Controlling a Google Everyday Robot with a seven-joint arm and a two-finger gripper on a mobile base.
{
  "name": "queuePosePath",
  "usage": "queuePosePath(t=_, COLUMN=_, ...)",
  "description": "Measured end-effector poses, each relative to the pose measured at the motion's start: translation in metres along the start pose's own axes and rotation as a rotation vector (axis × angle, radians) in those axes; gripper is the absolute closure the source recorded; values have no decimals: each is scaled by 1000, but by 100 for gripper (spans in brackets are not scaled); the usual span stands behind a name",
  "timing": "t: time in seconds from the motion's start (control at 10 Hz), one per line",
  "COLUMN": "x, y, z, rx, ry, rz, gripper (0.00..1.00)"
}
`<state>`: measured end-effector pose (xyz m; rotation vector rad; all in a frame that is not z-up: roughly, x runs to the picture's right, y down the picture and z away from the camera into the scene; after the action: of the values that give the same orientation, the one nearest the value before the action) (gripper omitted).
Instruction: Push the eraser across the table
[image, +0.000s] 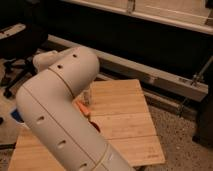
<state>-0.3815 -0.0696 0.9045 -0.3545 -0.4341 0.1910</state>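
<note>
The table (126, 119) has a light slatted wooden top and fills the lower middle of the camera view. My thick white arm (60, 105) crosses the left half and hides much of the tabletop. The eraser is at the far left edge of the table, partly behind the arm. The gripper does not show in this view; it lies somewhere behind or beyond the white arm links.
A small clear bottle (87, 98) stands beside the arm, with an orange carrot-like piece (82, 108) just in front of it. A sliver of a red bowl (95, 126) peeks out from under the arm. A metal rail (150, 75) runs behind the table. An office chair (15, 47) stands at the far left.
</note>
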Motion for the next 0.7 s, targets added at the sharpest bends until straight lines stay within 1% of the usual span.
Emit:
queuePosePath(t=0.1, x=5, y=-13, z=0, rx=10, ry=-15, rz=7, gripper=100)
queuePosePath(t=0.2, x=9, y=-22, z=4, rx=10, ry=-30, rz=11, gripper=100)
queuePosePath(t=0.4, x=16, y=-26, z=24, rx=-18, ry=-44, rz=8, gripper=100)
queuePosePath(t=0.7, x=20, y=-21, z=53, rx=-60, ry=-45, rz=-7, gripper=100)
